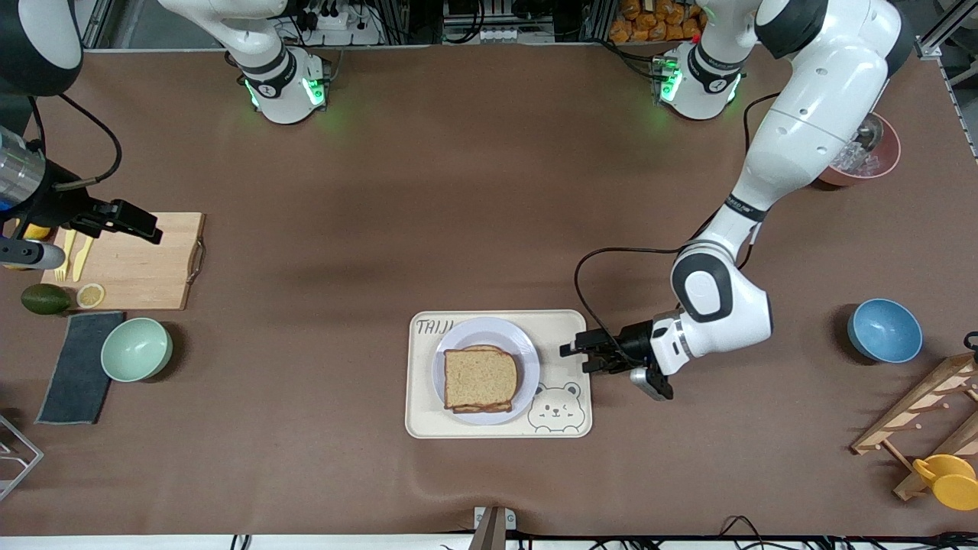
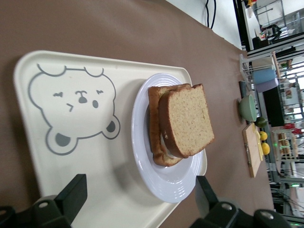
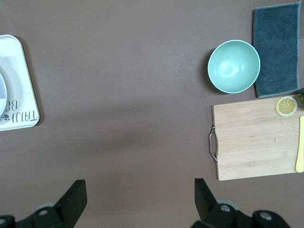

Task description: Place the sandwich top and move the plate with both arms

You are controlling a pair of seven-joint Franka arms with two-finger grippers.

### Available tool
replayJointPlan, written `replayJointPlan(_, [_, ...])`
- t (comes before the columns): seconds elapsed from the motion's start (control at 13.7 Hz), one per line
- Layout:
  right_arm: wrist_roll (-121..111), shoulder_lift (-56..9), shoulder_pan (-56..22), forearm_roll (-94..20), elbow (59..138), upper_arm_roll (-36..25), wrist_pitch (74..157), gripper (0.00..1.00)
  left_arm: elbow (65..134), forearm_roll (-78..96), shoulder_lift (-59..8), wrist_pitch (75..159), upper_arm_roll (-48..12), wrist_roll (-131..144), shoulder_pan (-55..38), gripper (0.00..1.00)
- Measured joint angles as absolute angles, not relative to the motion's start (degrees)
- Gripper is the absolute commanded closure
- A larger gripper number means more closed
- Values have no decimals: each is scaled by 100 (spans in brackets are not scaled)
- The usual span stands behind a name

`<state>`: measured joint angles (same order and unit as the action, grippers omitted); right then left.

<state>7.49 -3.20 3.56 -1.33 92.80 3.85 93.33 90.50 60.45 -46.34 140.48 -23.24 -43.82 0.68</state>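
The sandwich top (image 1: 480, 378) (image 2: 187, 118), a plain brown slice, lies on a lower slice stacked on the pale plate (image 1: 527, 350) (image 2: 176, 187). The plate sits on the cream bear-printed tray (image 1: 497, 429) (image 2: 71, 156). My left gripper (image 1: 577, 357) (image 2: 139, 199) is open at the tray's edge toward the left arm's end, its fingers spread apart from the plate's rim with nothing gripped. My right gripper (image 1: 145, 223) (image 3: 140, 199) hangs open and empty up over the wooden cutting board (image 1: 145, 267) (image 3: 256, 140), where the right arm waits.
A mint bowl (image 1: 136, 349) (image 3: 233, 66), a dark cloth (image 1: 76, 367) and an avocado (image 1: 44, 298) lie by the board. Toward the left arm's end are a blue bowl (image 1: 884, 330), a wooden rack (image 1: 917, 416), a yellow cup (image 1: 947, 477) and a pink bowl (image 1: 879, 160).
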Motion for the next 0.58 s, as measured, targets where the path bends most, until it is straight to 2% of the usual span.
replayJointPlan(0.58, [749, -321, 407, -131, 9282, 359, 9297, 0, 9805, 3834, -3327, 14042, -1691, -2769, 108, 0])
